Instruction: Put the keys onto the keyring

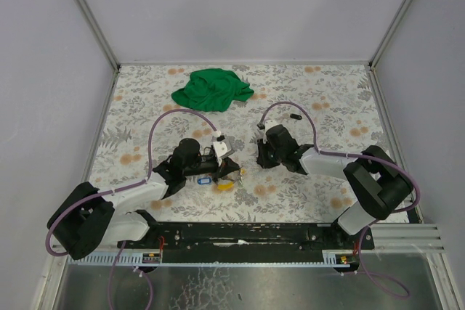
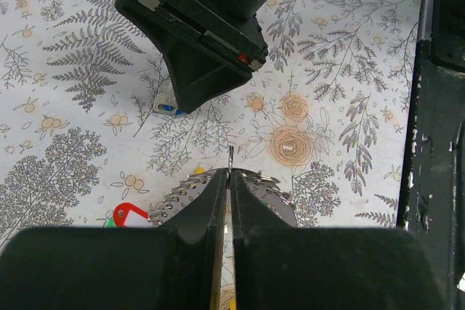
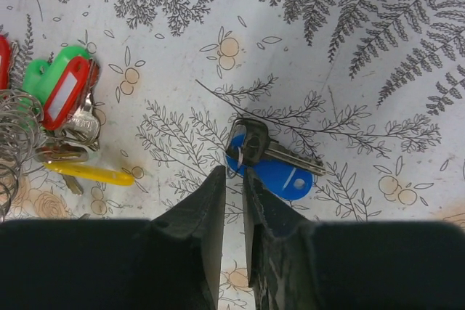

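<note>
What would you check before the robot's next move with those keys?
1. Left hand shut on the keyring wire: ok.
2. Right hand gripping the blue-tagged key: cannot tell; its tips stand narrowly apart right at the key's small loop.
3. That key lying apart from the key bunch: ok.
4. Green cloth away from both hands: ok.

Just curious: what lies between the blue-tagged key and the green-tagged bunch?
Nothing but bare patterned tabletop, seen in the right wrist view, between the blue-tagged key and the green-tagged bunch.
</note>
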`<state>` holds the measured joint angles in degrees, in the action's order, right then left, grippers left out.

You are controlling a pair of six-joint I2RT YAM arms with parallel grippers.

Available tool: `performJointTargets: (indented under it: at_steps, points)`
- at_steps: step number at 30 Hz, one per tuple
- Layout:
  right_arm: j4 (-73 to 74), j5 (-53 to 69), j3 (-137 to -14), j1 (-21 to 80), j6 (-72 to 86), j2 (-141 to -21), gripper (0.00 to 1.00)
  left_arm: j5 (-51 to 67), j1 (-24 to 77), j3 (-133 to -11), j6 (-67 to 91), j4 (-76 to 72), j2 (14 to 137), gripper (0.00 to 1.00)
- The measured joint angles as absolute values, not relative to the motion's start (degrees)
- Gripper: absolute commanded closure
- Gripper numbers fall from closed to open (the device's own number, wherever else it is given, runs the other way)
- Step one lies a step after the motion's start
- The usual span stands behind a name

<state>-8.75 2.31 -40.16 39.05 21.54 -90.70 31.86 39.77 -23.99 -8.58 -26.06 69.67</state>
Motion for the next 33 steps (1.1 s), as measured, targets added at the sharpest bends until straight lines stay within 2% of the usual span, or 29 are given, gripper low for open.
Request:
performJointTargets:
  at_steps: [25,33]
  points:
    - [-6.3,2.0,-44.1,39.4,21.3,-93.1,0.76,31.9,39.8,-24.0,-8.5,-26.1,69.7,1.00]
    - [-3.4,-0.2,-45.8,40.7,21.7,-93.8,0.80,31.9,39.8,-24.0,-8.5,-26.1,69.7,1.00]
